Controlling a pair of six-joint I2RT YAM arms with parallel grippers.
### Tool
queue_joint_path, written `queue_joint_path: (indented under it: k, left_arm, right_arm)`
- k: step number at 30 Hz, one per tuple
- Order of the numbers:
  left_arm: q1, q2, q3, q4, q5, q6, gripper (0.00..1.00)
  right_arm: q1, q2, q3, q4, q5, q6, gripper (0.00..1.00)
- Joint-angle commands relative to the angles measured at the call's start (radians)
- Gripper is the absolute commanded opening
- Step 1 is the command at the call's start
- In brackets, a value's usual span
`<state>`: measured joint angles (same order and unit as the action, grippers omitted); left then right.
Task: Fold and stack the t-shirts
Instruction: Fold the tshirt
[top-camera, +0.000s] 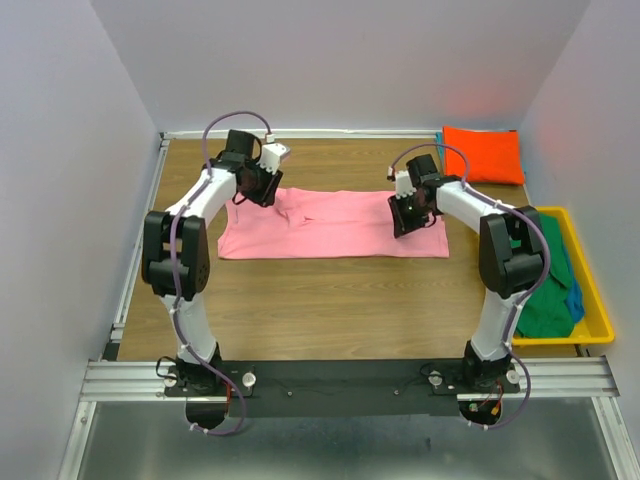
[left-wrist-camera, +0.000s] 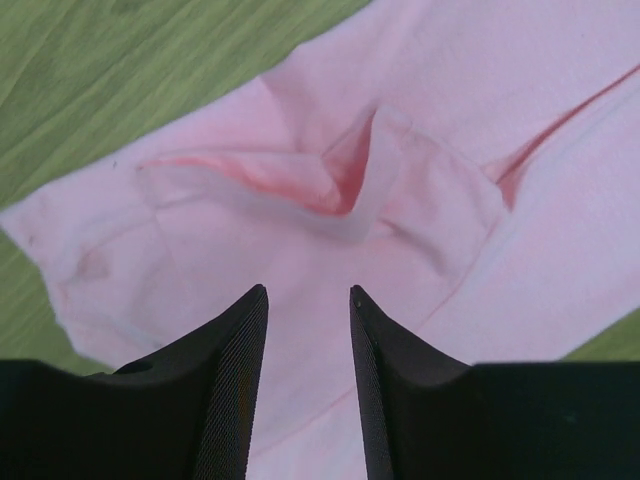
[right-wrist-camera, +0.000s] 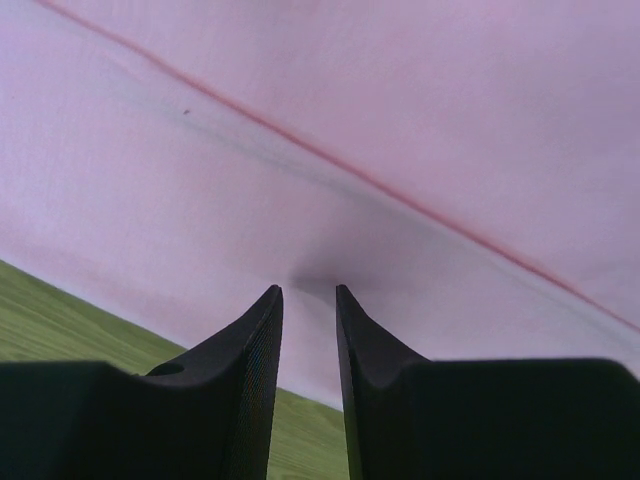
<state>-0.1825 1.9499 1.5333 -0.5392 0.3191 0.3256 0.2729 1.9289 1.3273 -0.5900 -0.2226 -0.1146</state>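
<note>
Pink t-shirt (top-camera: 330, 225) lies spread in a long band across the middle of the table (top-camera: 330, 300). Its near edge is straight, with a broad stretch of bare wood between it and the arm bases and a narrower strip behind it. The left gripper (left-wrist-camera: 308, 290) hangs over the shirt's left end, where the cloth is rucked into a raised fold; its fingers stand apart with nothing between them. The right gripper (right-wrist-camera: 308, 288) is down at the shirt's right end, fingers parted on the cloth, which puckers darkly at their tips. A folded orange t-shirt (top-camera: 483, 153) sits at the far right corner, well apart from the pink one. At the right edge a yellow bin (top-camera: 598, 310) holds a green t-shirt (top-camera: 548, 290) and a blue t-shirt (top-camera: 576, 300). The blue one shows only as a sliver, and the right arm hides part of the bin.
</note>
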Motion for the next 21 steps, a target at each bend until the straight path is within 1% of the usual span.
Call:
queue_joint_path:
  k: [1, 2, 6, 8, 13, 18, 21]
  left_arm:
    - [0.015, -0.140, -0.110, 0.053, 0.029, -0.031, 0.47]
    - [0.018, -0.176, -0.158, 0.080, 0.025, -0.042, 0.47]
    - [0.017, -0.218, -0.234, 0.107, 0.034, -0.049, 0.48]
    - [0.018, -0.206, -0.255, 0.107, 0.032, -0.054, 0.46]
    - [0.017, -0.146, -0.269, 0.094, -0.044, -0.080, 0.42]
    - [0.018, -0.076, -0.257, 0.070, -0.109, -0.079, 0.39]
    - [0.029, -0.007, -0.216, 0.058, -0.144, -0.069, 0.36]
  right_arm:
    - [-0.034, 0.008, 0.090, -0.005, 0.051, -0.043, 0.35]
    - [-0.035, 0.027, 0.102, -0.004, 0.058, -0.048, 0.34]
    - [-0.037, 0.067, 0.151, -0.002, 0.069, -0.065, 0.34]
    - [-0.037, 0.102, 0.179, 0.001, 0.084, -0.079, 0.33]
    - [-0.038, 0.171, 0.219, 0.006, 0.104, -0.094, 0.31]
    - [-0.038, 0.185, 0.176, 0.007, 0.105, -0.115, 0.30]
    - [-0.038, 0.142, 0.061, 0.010, 0.082, -0.115, 0.28]
